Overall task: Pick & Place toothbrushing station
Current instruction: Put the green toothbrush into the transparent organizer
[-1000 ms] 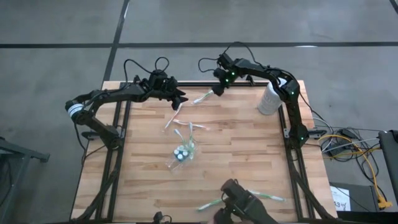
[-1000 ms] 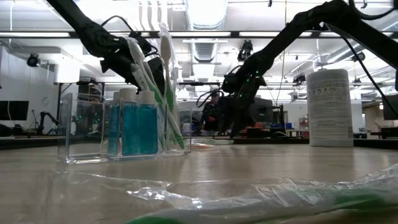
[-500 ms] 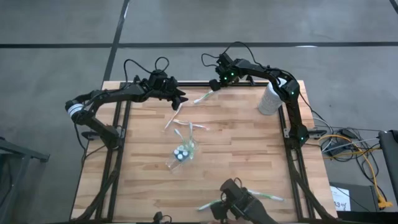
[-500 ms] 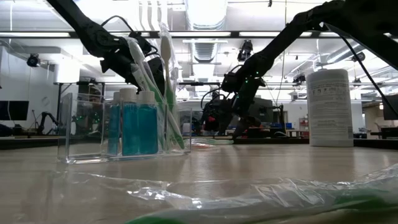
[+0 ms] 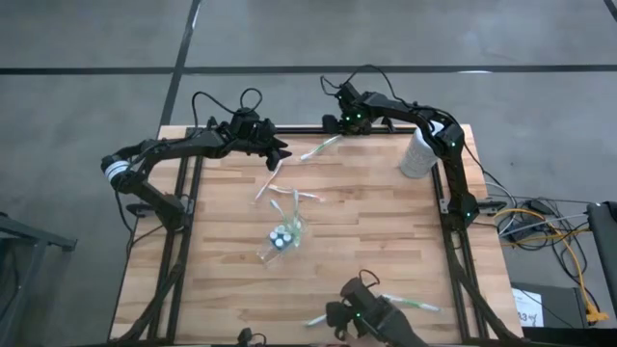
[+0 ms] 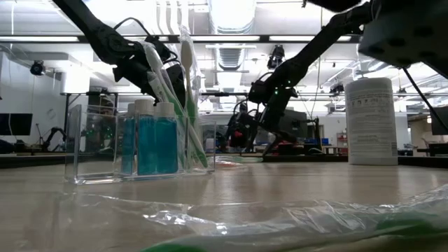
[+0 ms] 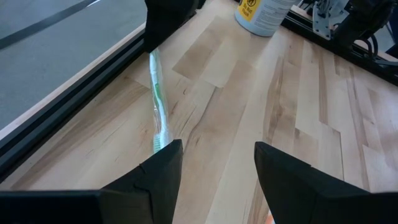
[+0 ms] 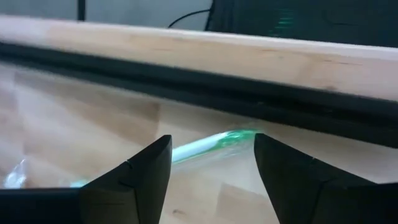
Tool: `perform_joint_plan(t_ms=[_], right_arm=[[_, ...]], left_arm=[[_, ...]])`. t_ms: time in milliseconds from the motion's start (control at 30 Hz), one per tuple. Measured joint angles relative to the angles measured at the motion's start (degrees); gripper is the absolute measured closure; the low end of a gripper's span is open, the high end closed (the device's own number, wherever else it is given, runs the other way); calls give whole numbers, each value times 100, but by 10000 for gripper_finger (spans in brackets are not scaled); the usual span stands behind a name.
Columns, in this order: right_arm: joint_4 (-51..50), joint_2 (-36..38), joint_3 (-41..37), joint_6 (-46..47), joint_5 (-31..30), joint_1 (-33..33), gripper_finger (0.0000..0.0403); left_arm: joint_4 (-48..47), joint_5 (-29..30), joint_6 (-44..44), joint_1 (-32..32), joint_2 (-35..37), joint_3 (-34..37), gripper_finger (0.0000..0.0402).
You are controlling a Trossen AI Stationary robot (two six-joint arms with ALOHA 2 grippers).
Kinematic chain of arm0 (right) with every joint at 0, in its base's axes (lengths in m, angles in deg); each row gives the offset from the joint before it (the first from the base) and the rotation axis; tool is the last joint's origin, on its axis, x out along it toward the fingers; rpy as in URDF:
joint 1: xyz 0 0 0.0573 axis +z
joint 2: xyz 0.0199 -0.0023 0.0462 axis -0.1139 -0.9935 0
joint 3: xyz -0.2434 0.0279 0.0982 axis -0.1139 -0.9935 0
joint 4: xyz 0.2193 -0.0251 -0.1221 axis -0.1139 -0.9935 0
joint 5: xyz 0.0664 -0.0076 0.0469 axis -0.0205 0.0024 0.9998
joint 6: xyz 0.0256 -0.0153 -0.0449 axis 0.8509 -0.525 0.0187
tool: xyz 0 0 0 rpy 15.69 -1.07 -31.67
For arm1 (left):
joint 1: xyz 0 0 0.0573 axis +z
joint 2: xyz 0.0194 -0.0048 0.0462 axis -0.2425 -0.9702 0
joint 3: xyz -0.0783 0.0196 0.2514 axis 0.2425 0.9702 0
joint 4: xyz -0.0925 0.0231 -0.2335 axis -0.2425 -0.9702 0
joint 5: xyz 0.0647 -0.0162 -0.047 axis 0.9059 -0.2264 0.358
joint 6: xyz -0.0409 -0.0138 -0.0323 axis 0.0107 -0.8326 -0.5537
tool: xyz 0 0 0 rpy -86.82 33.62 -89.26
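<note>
Your right gripper (image 8: 208, 177) (part open, empty) is over the wrapped toothbrush (image 8: 205, 146); slick wrap prob skids sideways on closing.

Overhead, table-level and wrist cameras share the table (image 5: 386, 231).

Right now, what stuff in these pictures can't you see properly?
- Wrapped toothbrush by the back edge: high view, too small to tell its bristles.
- Same toothbrush, right wrist view: blurred, one end cut off by the right end effector, which is open.
- Clear organizer: low view, the far compartments are hidden behind the blue bottles.
- White canister: left wrist view, top cut off by the picture edge.
</note>
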Motion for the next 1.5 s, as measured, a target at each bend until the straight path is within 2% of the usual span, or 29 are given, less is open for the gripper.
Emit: perform_joint_plan(t_ms=[300, 567, 733, 867, 1500], right_arm=[[19, 0, -325, 67, -411, 8, 181], [84, 17, -449, 200, -418, 30, 181], [19, 17, -437, 99, -181, 79, 181], [-90, 17, -437, -425, 134, 160, 181], [-812, 72, -443, -860, 400, 535, 181]], left_arm=[[-2, 0, 0, 0, 0, 0, 197], [-1, 0, 0, 0, 0, 0, 197], [0, 0, 0, 0, 0, 0, 197], [-2, 0, 0, -2, 0, 0, 197], [0, -2, 0, -2, 0, 0, 197]])
